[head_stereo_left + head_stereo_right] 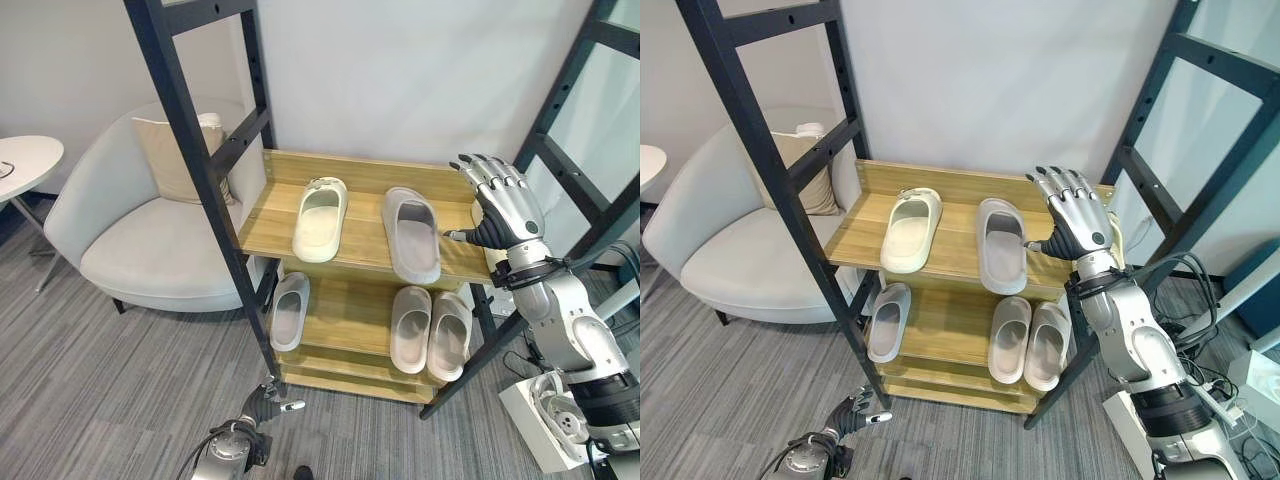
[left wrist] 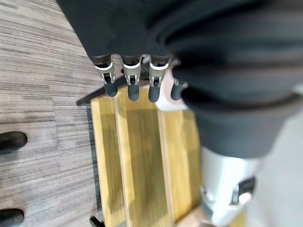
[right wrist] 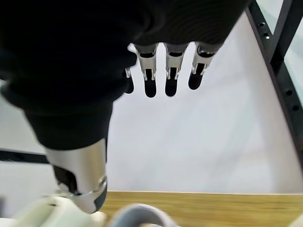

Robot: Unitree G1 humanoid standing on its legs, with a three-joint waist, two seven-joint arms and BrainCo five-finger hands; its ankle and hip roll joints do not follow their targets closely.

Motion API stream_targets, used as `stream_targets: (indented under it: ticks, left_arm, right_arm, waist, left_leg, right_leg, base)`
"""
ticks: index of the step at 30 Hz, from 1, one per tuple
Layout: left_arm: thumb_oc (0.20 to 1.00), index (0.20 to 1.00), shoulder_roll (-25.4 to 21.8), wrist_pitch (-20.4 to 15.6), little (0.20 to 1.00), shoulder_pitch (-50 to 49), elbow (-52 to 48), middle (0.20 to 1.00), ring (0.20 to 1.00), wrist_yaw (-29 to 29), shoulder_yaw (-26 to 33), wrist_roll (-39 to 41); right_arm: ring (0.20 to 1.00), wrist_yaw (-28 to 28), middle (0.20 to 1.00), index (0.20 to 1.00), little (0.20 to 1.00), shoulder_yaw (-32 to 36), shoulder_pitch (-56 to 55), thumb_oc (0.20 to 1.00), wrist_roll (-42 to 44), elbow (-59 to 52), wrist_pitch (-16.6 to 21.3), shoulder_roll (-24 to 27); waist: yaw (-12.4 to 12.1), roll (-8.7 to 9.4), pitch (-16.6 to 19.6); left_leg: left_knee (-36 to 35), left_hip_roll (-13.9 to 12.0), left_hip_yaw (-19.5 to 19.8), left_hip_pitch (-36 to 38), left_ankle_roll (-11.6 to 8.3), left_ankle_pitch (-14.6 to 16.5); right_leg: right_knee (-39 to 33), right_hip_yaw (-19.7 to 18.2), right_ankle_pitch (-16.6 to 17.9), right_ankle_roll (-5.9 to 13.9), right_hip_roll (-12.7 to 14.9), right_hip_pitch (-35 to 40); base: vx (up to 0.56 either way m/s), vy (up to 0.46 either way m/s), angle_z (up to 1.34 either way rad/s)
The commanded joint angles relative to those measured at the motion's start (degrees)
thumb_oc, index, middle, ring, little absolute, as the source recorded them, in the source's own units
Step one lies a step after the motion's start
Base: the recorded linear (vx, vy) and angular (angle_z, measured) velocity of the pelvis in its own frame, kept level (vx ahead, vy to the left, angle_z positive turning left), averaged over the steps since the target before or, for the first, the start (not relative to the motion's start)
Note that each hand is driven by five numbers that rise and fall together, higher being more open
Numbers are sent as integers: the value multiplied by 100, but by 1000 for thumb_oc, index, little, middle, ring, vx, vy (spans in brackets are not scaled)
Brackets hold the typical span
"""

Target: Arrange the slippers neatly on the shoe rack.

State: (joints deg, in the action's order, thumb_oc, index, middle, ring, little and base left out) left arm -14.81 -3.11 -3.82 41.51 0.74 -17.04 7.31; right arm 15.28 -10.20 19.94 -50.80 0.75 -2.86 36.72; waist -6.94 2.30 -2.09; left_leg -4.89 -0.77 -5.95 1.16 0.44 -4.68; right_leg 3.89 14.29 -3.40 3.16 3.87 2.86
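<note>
Slippers on shoe rack [image 1: 340,315], top & lower shelf.
Your right hand [image 1: 505,205] by grey slipper [image 1: 411,233], fingers apart; left hand [image 1: 262,402] low, fingers relaxed.

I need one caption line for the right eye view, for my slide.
Right hand open above the shoe rack, beside the grey slipper.

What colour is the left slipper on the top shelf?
Cream slipper, paler than its grey neighbour; clearest in the left eye view.

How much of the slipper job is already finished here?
Nearly all. Done: cream slipper and grey slipper on the top shelf, three more below. In hand: nothing; the right robot hand is open beside the rack, the left robot hand low. Left: perhaps straightening pairs.
</note>
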Motion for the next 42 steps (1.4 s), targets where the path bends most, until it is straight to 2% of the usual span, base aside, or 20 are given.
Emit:
stream_targets:
  ticks: [1,7,15,16,17,25,28,30,33,36,39,40,41,42]
  left_arm:
    - [1000,1000,-103,-251,1000,434,-7,1000,1000,77,-126,-230]
    - [1000,1000,-170,-283,1000,420,15,1000,1000,70,-285,-234]
    - [1000,1000,-294,-364,1000,598,-25,1000,1000,14,-736,-82]
    - [1000,1000,-295,-356,1000,657,-39,1000,1000,32,-821,-17]
    - [1000,1000,-287,-349,1000,715,-31,1000,1000,45,-848,10]
    - [1000,1000,-238,-268,1000,802,-21,1000,1000,116,-914,97]
    - [1000,1000,-250,-215,1000,761,-66,1000,1000,130,-790,23]
    - [1000,1000,-242,-150,1000,739,-58,1000,1000,173,-631,-94]
    - [1000,1000,-209,-82,1000,696,-38,1000,1000,230,-396,-251]
    - [1000,1000,-195,-87,1000,618,-138,1000,1000,308,-216,-324]
    - [1000,1000,-201,-111,1000,489,-255,1000,1000,342,-135,-341]
    - [1000,1000,-203,-110,1000,482,-258,1000,1000,342,-137,-341]
    - [1000,1000,-188,-134,1000,429,-273,1000,1000,357,-128,-300]
    - [1000,1000,-190,-135,1000,414,-276,1000,1000,356,-123,-300]
  right_arm:
    - [1000,436,1000,1000,1000,-38,558,1000,-296,-74,-308,-23]
    - [1000,602,1000,1000,1000,-375,1069,1000,-322,966,-618,-78]
    - [1000,887,1000,1000,1000,-1275,2812,1000,700,3497,-863,-362]
    - [536,857,536,536,536,-1378,3138,536,924,3874,-909,-393]
    - [200,852,200,200,200,-1460,3308,200,1047,4100,-925,-437]
    - [200,923,200,200,200,-1288,3562,200,1929,4568,-995,-760]
    - [200,1032,200,200,200,-1018,3176,200,2075,3685,-927,-777]
    - [200,1115,200,200,200,-623,2586,200,2004,2444,-877,-774]
    - [200,1171,200,200,200,37,1614,200,1788,568,-618,-818]
    - [200,1161,200,200,200,486,912,200,1747,-1033,-137,-1038]
    - [200,832,200,200,200,411,336,200,2015,-2276,480,-1291]
    - [200,825,200,200,200,414,324,200,2015,-2288,477,-1294]
    - [200,471,200,200,200,57,116,200,2823,-2571,901,-1477]
    - [200,453,200,200,200,59,99,200,2844,-2586,904,-1476]
  waist:
    - [-240,304,-171]
    - [-465,342,-231]
    - [-777,391,-414]
    - [-816,405,-466]
    - [-822,407,-500]
    - [-766,426,-550]
    - [-654,389,-510]
    - [-577,363,-497]
    - [-452,323,-479]
    - [-344,300,-488]
    - [-260,298,-501]
    - [-260,300,-496]
    - [-223,294,-526]
    - [-215,295,-517]
  left_leg:
    - [-11,6,-25,350,-5,577]
    - [-11,52,59,286,8,585]
    - [-11,164,195,115,32,547]
    - [-11,170,208,54,27,525]
    - [-11,177,222,16,27,514]
    - [-11,192,232,-1,39,524]
    - [-11,191,192,58,43,563]
    - [-11,179,180,105,47,592]
    - [-11,164,161,159,50,621]
    - [-11,141,139,189,49,618]
    - [-11,116,106,216,34,612]
    - [-11,116,107,216,34,613]
    - [-11,95,83,228,24,599]
    - [-11,94,84,230,23,600]
  right_leg:
    - [-596,-12,699,517,416,276]
    - [-644,99,739,549,465,281]
    - [-715,246,837,586,558,224]
    - [-724,267,854,586,561,180]
    - [-729,271,865,581,562,153]
    - [-737,246,890,565,554,119]
    - [-727,207,874,559,552,129]
    - [-712,177,844,555,545,141]
    - [-696,162,796,547,540,148]
    - [-676,142,763,532,528,136]
    - [-672,120,740,524,506,149]
    - [-673,121,739,524,506,150]
    - [-649,102,727,514,497,133]
    - [-646,103,724,514,497,134]
  base:
    - [24,37,29]
    - [15,34,12]
    - [-1,26,6]
    - [-58,11,1]
    - [-68,3,-2]
    - [-8,4,0]
    - [12,5,0]
    - [34,2,-2]
    - [44,-10,4]
    - [17,-32,4]
    - [-1,-37,-5]
    - [-23,-33,-5]
    - [-20,-22,-7]
    - [-53,-45,-5]
